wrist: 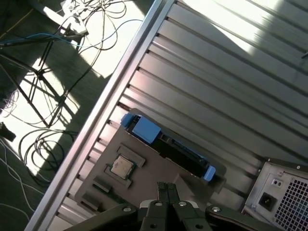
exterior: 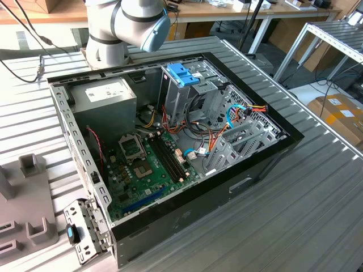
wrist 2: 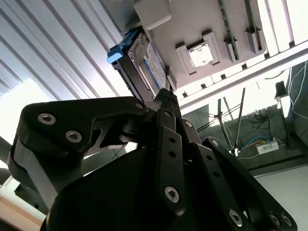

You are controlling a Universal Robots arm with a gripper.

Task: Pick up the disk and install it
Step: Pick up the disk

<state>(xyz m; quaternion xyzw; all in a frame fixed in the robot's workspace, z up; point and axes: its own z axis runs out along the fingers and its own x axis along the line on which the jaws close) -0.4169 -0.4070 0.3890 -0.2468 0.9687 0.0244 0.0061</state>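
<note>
The disk [wrist: 180,151] stands on its long edge in a slot of a grey holder plate [wrist: 149,175], with blue plastic rails at both ends. In the second wrist view the disk [wrist 2: 147,67] shows its labelled face and one blue rail. My gripper [wrist: 167,188] hangs some way above the holder plate, just beside the disk and apart from it. Its black fingers [wrist 2: 166,103] are shut together with nothing between them. The open computer case [exterior: 249,170] lies on the ribbed table, with a metal drive cage [exterior: 187,93] topped by a blue handle inside.
A small processor chip [wrist: 121,167] sits in a recess of the holder plate. A grey power-supply box [exterior: 108,96], a motherboard [exterior: 142,164] and loose cables [exterior: 215,141] are in the case. The case's rear corner [wrist: 284,192] is close to the holder. Beyond the table's edge [wrist: 110,91] lie floor cables.
</note>
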